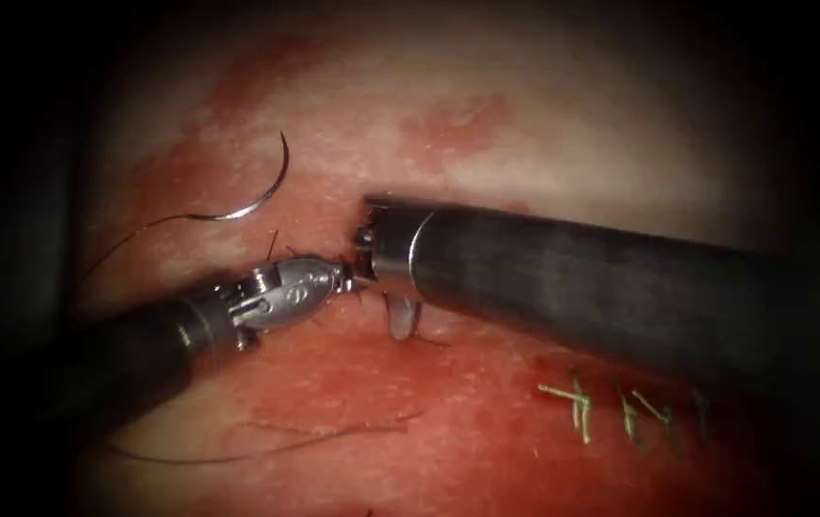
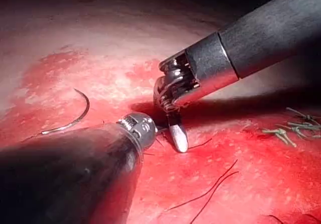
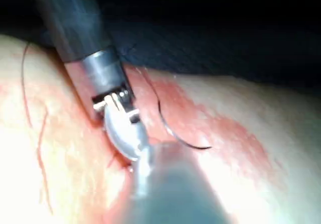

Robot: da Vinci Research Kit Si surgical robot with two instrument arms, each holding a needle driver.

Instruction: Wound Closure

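Endoscope above/front; wrist cams close, all share needle (image 1: 261, 196).

Looks like a surgical training lab: pork tissue (image 1: 486, 144) with stitched sutures (image 1: 620, 407), curved needle (image 1: 261, 196) lying loose.

Both arms are crowded into the same spot here. The left arm's shaft slants in from the low left, and its pincer (image 1: 347, 276) points right with the jaws looking pressed together at the tip, though whatever they pinch is too small to make out. The right arm's thick shaft comes in from the right, wrist bent sharply down, so its pincer (image 1: 402, 318) hangs nearly straight down just beside the left one's tip, jaws looking closed.
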